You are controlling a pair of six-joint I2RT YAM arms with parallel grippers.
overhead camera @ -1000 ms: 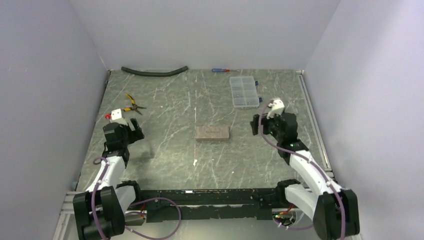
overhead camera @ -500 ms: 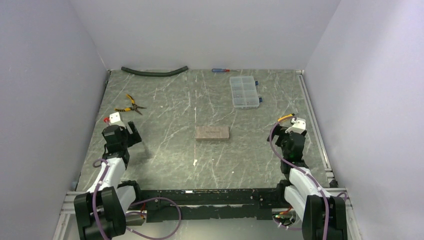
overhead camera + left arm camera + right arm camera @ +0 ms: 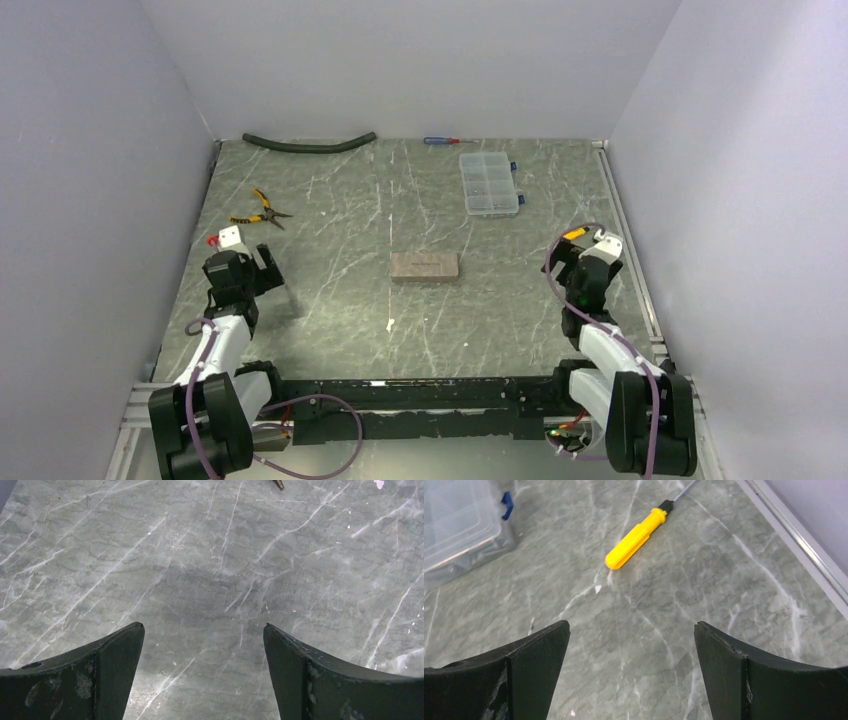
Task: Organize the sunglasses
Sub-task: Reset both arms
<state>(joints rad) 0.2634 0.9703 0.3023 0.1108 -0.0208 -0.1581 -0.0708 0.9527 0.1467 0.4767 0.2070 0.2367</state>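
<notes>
The sunglasses do not show in any view. A closed brown rectangular case (image 3: 425, 266) lies on the middle of the grey marbled table (image 3: 340, 300). My left gripper (image 3: 272, 266) is open and empty at the near left, its jaws wide apart over bare table in the left wrist view (image 3: 204, 627). My right gripper (image 3: 575, 264) is open and empty at the near right, apart from the case. In the right wrist view (image 3: 632, 625) it stands over bare table, with a yellow-handled screwdriver (image 3: 636, 537) a short way ahead.
Yellow-handled pliers (image 3: 262, 209) lie at the left, their tip at the top of the left wrist view (image 3: 278, 484). A clear compartment box (image 3: 488, 183) stands at the back right and shows in the right wrist view (image 3: 459, 525). A black hose (image 3: 308, 143) and a red-blue screwdriver (image 3: 440, 141) lie along the back wall.
My right arm has pulled back from near the box to the right near side. My left arm has drawn back slightly. The case has not moved.
</notes>
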